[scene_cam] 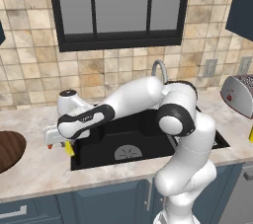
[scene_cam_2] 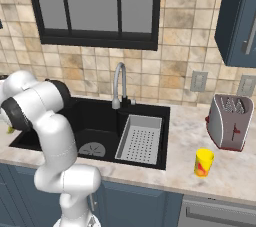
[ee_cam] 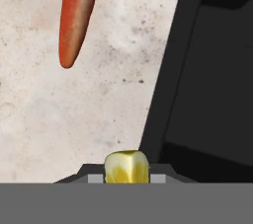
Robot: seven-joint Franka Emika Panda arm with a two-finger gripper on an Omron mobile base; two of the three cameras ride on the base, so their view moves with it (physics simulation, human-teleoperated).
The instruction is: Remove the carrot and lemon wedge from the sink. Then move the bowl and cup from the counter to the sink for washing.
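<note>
Holding the lemon wedge (ee_cam: pixel 126 167) between its nearly closed tips, the pincer (scene_cam: pixel 69 146) hangs at the left rim of the sink (scene_cam: pixel 99 161), over the tabletop (ee_cam: pixel 74 114); the carrot (ee_cam: pixel 76 18) lies on the tabletop just ahead of the pincer, its upper end cut off; the arm hides most of the pincer in the right base view.

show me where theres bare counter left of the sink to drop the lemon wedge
Bare beige marbled counter lies between the slim orange carrot and the black sink rim, under the tool holding the yellow lemon wedge. Further left, the dark brown wooden bowl crowds the edge.
</note>
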